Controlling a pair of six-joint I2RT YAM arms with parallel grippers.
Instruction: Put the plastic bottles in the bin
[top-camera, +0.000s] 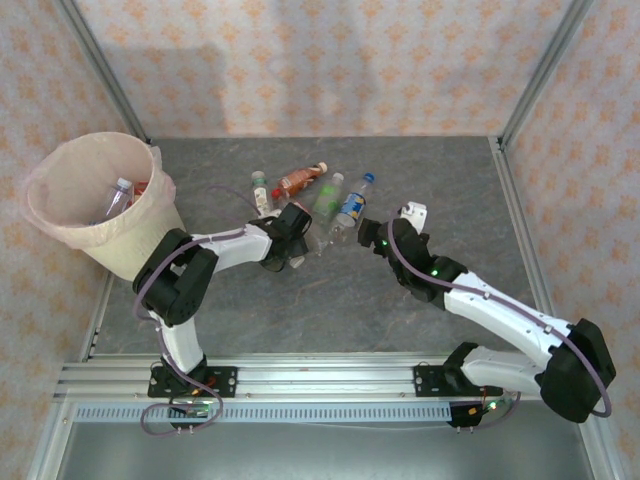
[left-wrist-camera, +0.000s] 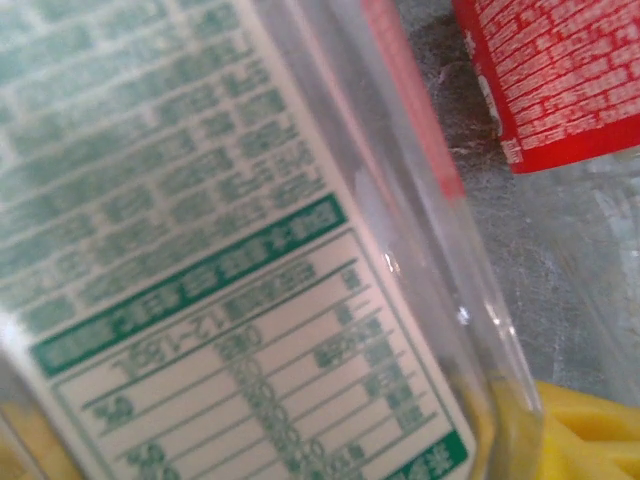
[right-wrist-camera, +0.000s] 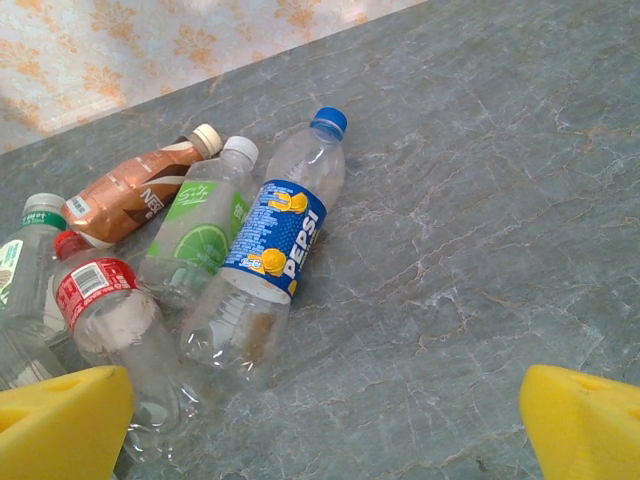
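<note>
Most of the plastic bottles lie on their sides in a tight cluster at the middle of the grey tabletop (top-camera: 450, 180), well apart from the bin (top-camera: 60, 225), which stands upright at the far left corner. Inside its pinkish liner we see a white-capped bottle (top-camera: 118, 196) with something red beside it. In the right wrist view the Pepsi bottle (right-wrist-camera: 275, 245) runs lengthwise from lower left to upper right, its blue cap pointing away from the arms. The lime-label bottle (right-wrist-camera: 200, 235) lies just beside it, almost parallel, with its white cap also at the far end. The brown bottle (right-wrist-camera: 135, 190) slants more across, cap toward the lime one, and the red-label bottle (right-wrist-camera: 100, 300) lies nearest, touching the lime bottle, red cap to the left. A green-capped bottle (right-wrist-camera: 25, 265) sits at the left edge. The right tool (right-wrist-camera: 320, 420) is spread wide with nothing between its yellow pads (right-wrist-camera: 60, 420). The left tool (top-camera: 290, 245) is down at the cluster's near side. A green-printed label (left-wrist-camera: 200, 250) presses close to its camera, and we cannot tell whether it grips.
</note>
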